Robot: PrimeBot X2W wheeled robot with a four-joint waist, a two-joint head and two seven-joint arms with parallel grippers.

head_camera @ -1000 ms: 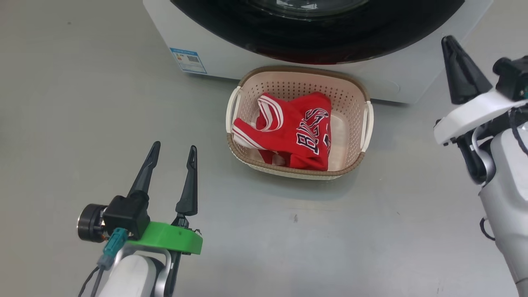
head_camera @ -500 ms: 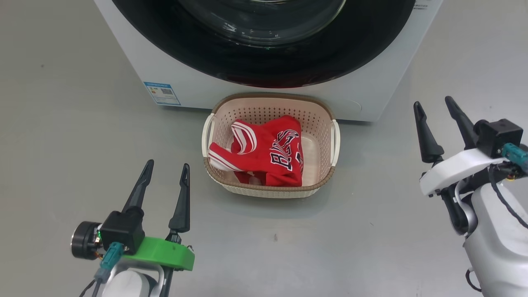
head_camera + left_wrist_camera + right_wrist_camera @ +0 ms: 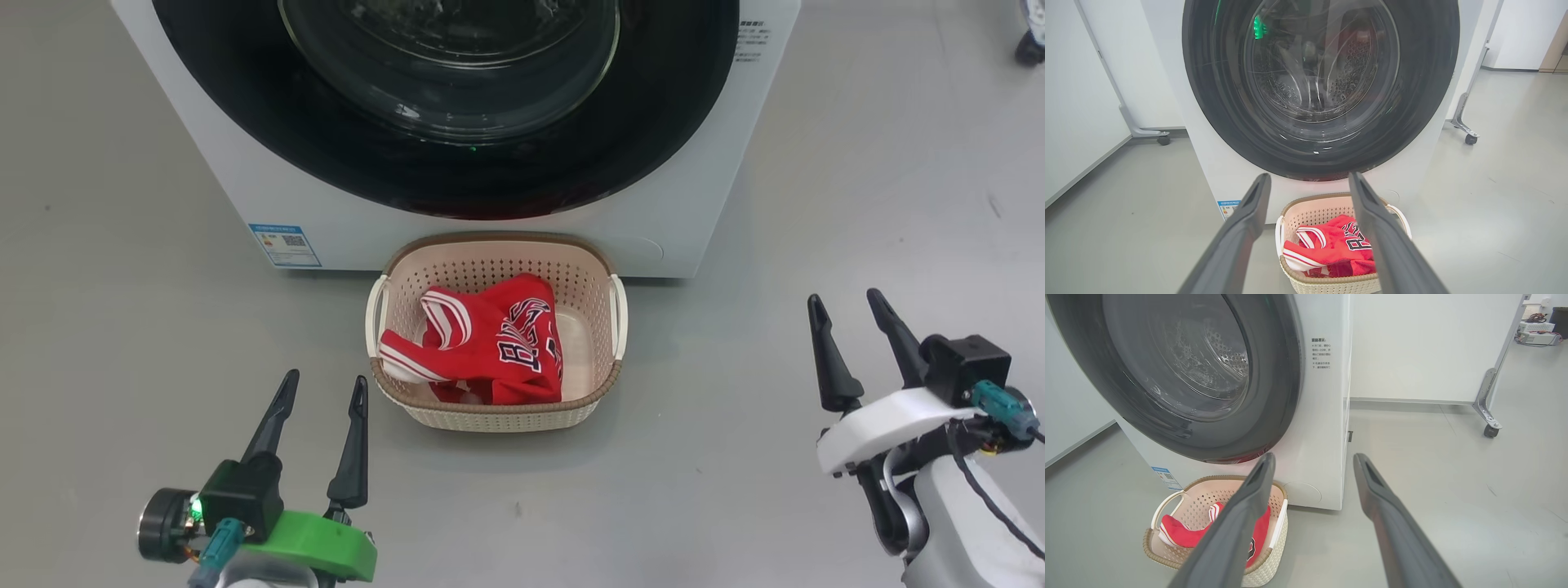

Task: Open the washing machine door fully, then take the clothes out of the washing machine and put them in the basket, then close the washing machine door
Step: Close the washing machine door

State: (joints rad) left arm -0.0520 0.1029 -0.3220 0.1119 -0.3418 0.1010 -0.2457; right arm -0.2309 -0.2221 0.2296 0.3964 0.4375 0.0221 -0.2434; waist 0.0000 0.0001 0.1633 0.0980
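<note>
The washing machine (image 3: 694, 212) is a boxy white appliance with smooth panels, standing on a matt grey floor (image 3: 122, 327). Its front is nearly covered by the washing machine door (image 3: 245, 122), a round glossy black ring with a bulging clear glass bowl (image 3: 449, 73) at the centre; in the right wrist view the door is seen lying flat against the front. A small blue label (image 3: 284, 245) is stuck low on the machine's left side.

The basket (image 3: 490, 418), of cream perforated plastic with a woven brown rim and white side handles, is set on the floor just in front of the machine. The clothes (image 3: 490, 351), bright red fabric with white stripes and black-and-white lettering, are crumpled inside it.

The left gripper (image 3: 326, 377) and the right gripper (image 3: 843, 296) are held above the floor on either side of the basket, fingers spread wide, nothing between them.

Compared with a second ago, the whole head view has shifted, so more of the door is taken in. The right gripper's fingers, pressed together then, are now parted.

The top of the machine is cut off in the head view. The perforated steel drum is made out only dimly through reflections on the glass. The lettering is folded and cannot be read whole, and the number of garments cannot be told.
</note>
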